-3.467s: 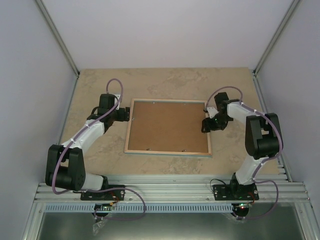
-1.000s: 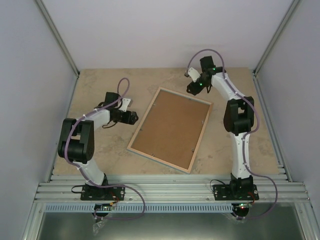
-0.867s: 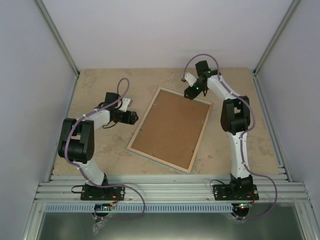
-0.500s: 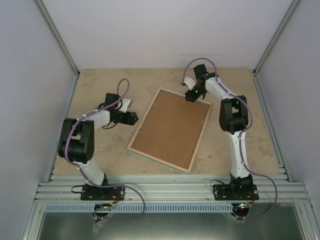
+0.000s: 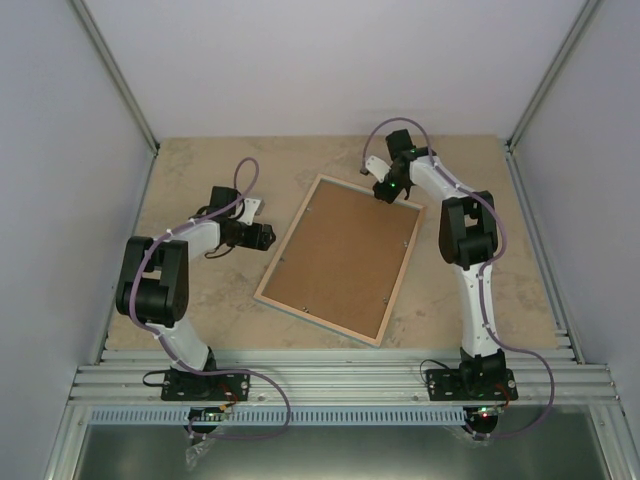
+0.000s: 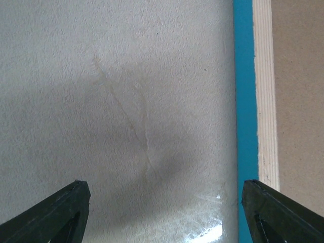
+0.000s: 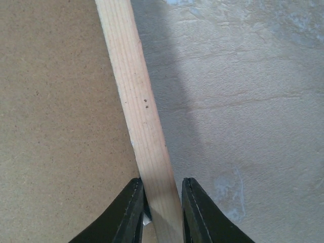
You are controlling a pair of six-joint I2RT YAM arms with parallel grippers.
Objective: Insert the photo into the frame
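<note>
Right pincer (image 7: 162, 186) closed on the frame (image 7: 137, 96) (pale wooden rail), left pincer (image 6: 164, 186) gaping, empty, beside its turquoise edge.

the frame (image 5: 287, 237) shows a pale, fine-grained wooden back edge marked with two tiny dark specks, and a bright turquoise-blue strip runs along its outer side; it borders a flat brown, faintly speckled backing panel (image 5: 345, 258). the table (image 5: 190, 170) is beige with a soft marbled pattern of paler veins, and grey shadows fall across it beside the frame. the arms (image 5: 190, 238) are white with black joints and lilac cables (image 5: 247, 170), and the left hand (image 6: 162, 195) and right hand (image 7: 161, 202) have black fingers.
</note>
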